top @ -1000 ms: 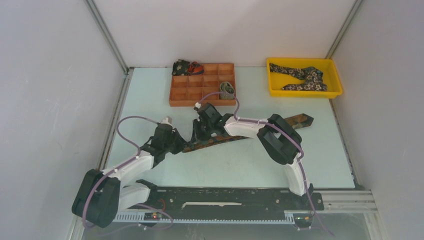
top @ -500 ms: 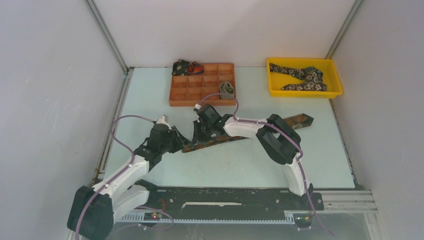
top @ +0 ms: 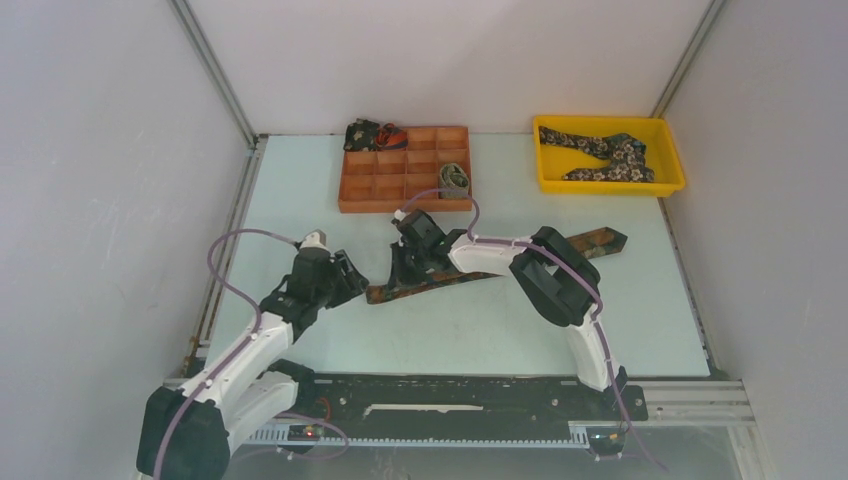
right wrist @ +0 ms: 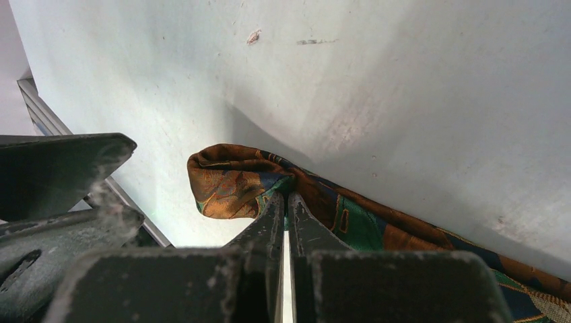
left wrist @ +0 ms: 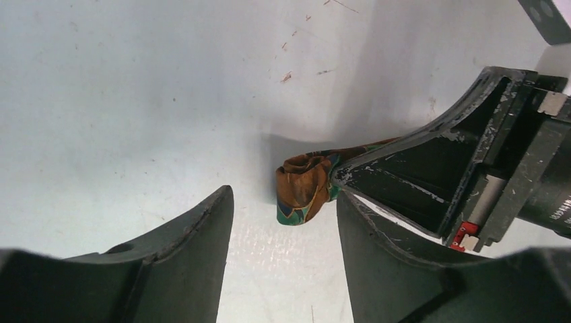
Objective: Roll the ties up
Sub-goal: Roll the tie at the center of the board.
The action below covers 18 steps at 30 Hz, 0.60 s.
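Right end effector (right wrist: 284, 202) pinches the tie (right wrist: 229, 182) at its curled narrow end. From there the fabric's long axis runs rightward and slightly back across the worktop (top: 460, 330). My left end effector (left wrist: 283, 202), spread wide, sits just left of that curl and in line with it, so I judge it best placed to start the rolling.

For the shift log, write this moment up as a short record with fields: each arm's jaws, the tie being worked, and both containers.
right jaws: shut on the brown-rust tie, just behind its folded end
left jaws: open, the folded end just ahead of them
tie on table: laid out, wide pointed end toward the yellow tray
orange organizer: one rolled tie in a right-hand compartment; a dark bundle at its back-left corner
yellow tray: floral tie, unrolled
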Tool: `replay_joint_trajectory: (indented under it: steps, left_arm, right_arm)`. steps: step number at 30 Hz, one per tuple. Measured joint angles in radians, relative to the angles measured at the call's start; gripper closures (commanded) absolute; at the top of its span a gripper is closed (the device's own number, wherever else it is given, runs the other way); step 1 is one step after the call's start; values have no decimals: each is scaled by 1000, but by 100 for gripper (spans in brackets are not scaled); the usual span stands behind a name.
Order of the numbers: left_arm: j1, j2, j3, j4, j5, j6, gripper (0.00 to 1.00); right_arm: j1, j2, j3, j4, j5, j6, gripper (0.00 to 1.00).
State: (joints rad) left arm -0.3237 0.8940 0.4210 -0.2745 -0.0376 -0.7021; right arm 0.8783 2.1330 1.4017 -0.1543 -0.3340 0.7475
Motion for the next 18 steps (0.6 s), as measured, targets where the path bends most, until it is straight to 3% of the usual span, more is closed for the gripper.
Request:
replay_joint_trajectory:
  steps: [18]
  left_arm:
    - [43,134,-36,110,159,21,46]
  right_arm:
    - [-2,1,-13,22,-6,1,100]
